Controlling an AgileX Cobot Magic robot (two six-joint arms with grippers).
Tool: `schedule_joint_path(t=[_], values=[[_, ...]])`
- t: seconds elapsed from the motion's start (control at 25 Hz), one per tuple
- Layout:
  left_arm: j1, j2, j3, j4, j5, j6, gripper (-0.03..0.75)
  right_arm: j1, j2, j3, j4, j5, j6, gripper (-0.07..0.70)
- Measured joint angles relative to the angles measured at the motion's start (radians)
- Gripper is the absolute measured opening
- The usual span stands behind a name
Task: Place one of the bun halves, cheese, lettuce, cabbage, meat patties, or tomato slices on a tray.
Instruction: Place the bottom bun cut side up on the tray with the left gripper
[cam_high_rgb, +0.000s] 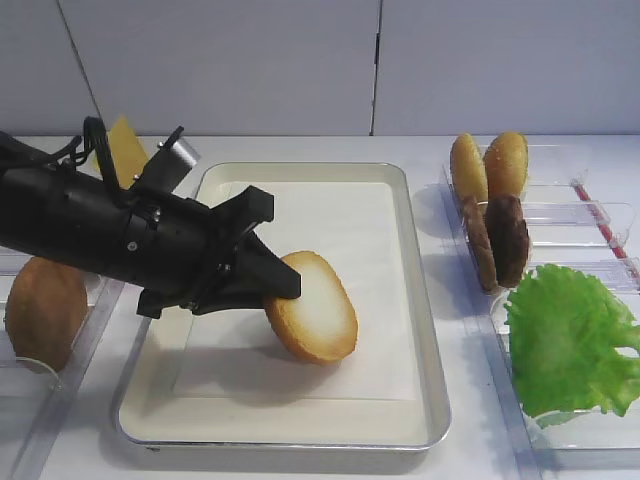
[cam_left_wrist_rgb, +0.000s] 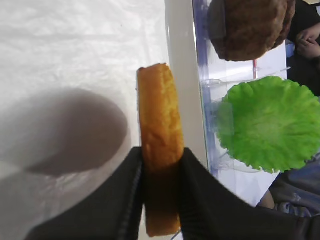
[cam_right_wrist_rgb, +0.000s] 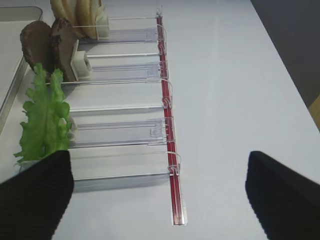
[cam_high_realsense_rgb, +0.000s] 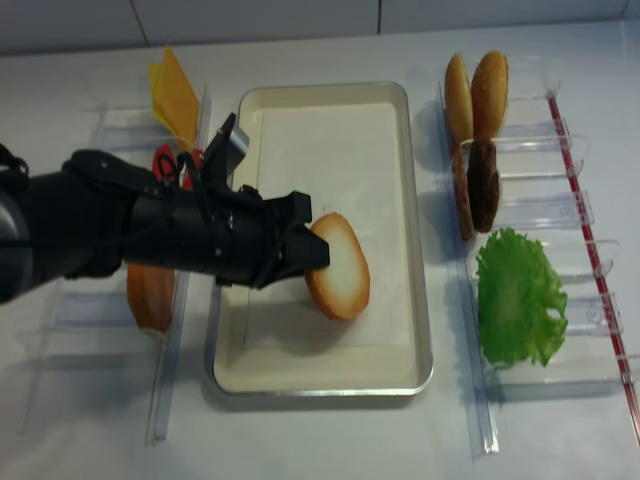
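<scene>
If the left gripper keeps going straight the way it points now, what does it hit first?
Probably the white paper liner of the tray. The left gripper, shut on the bun half, points right and slightly down over it. How far off the liner is cannot be told from these views.

White tabletop (cam_high_rgb: 470, 440), large rectangular silver metal tray (cam_high_rgb: 425, 330) with white paper liner at centre, narrow clear plastic bins (cam_high_realsense_rgb: 530, 215) at right and left edges
</scene>
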Motion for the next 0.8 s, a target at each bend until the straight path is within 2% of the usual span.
schedule_joint_path(t=[0.36, 0.64, 0.8], values=[[0.000, 0.045, 0.000, -0.074, 0.000, 0.084, 0.147, 0.000, 0.000, 0.000, 0.000, 0.000, 0.000, 0.692], [0.000, 0.053, 0.000, -0.076, 0.000, 0.095, 0.147, 0.000, 0.000, 0.000, 0.000, 0.000, 0.000, 0.692], [0.023, 0.053, 0.000, -0.076, 0.004, 0.095, 0.147, 0.000, 0.000, 0.000, 0.000, 0.000, 0.000, 0.692]])
